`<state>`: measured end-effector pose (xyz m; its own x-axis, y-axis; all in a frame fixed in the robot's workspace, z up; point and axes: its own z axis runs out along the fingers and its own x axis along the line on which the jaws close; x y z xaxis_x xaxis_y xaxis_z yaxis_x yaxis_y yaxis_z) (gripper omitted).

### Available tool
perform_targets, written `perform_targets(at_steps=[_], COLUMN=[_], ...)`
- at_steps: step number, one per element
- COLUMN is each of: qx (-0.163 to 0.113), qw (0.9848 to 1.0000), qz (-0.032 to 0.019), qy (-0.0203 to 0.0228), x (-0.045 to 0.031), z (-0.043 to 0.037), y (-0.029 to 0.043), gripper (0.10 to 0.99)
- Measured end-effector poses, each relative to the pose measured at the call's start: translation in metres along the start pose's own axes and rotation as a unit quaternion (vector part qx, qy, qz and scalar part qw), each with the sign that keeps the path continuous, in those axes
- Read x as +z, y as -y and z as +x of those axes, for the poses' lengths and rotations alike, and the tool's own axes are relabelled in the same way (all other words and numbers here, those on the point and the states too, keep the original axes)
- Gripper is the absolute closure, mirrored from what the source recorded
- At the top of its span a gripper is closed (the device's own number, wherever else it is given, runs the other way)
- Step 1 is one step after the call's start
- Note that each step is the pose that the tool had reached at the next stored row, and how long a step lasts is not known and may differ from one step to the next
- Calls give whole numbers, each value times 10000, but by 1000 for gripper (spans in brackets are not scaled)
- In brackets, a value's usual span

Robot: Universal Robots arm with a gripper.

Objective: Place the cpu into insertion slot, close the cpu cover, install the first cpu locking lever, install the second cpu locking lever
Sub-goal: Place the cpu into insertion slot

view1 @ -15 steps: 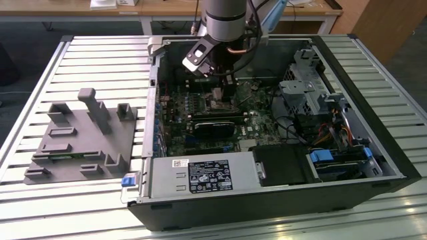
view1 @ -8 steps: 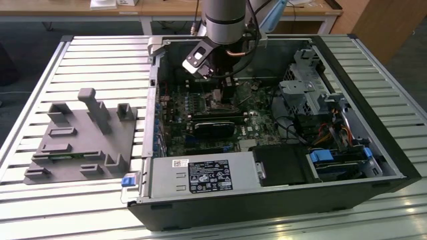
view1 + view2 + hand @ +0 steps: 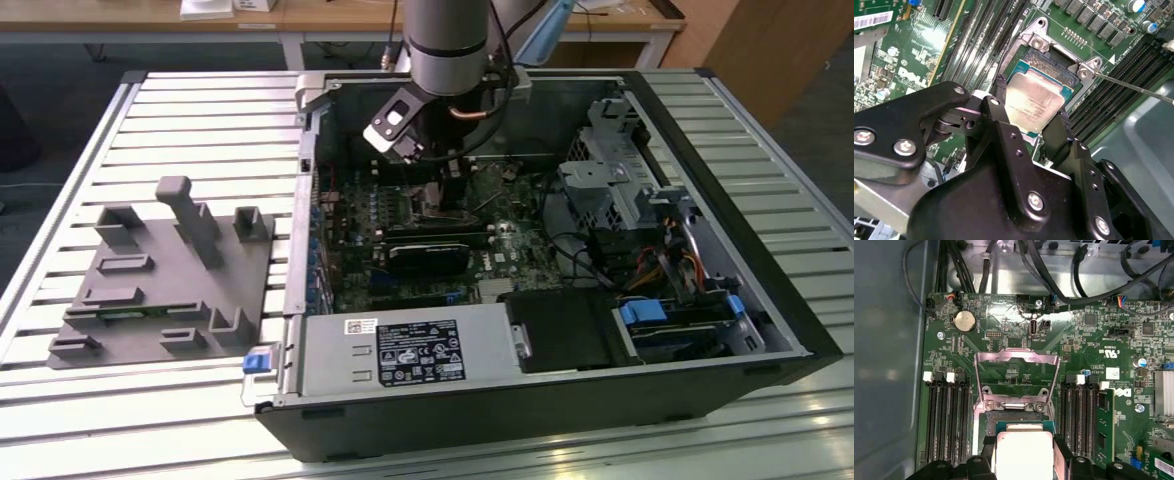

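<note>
Cpu [image 3: 1035,102] | pinched at its edges by gripper [image 3: 1030,106], low over slot [image 3: 1050,61]; cover [image 3: 1016,371] stood open | risk: tilted or offset release could bend slot pins.

The fingers [image 3: 1059,135] of the hand [image 3: 1032,101], clamped on the cpu [image 3: 1036,100], cover two of its edges and part of the insertion slot [image 3: 1051,62] (seated or hovering, cannot tell). In the first wrist view the picture's edge cuts the cpu off.
</note>
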<state>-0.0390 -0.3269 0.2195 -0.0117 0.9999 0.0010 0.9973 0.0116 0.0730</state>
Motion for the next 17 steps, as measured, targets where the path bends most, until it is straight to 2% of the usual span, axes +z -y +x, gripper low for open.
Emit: perform_targets(at_steps=[4,17], qx=[-1,0], qw=[10000,10000], qz=[0,0], qy=[0,0], x=[52,72], z=[10,10], y=[7,8], gripper=[549,549])
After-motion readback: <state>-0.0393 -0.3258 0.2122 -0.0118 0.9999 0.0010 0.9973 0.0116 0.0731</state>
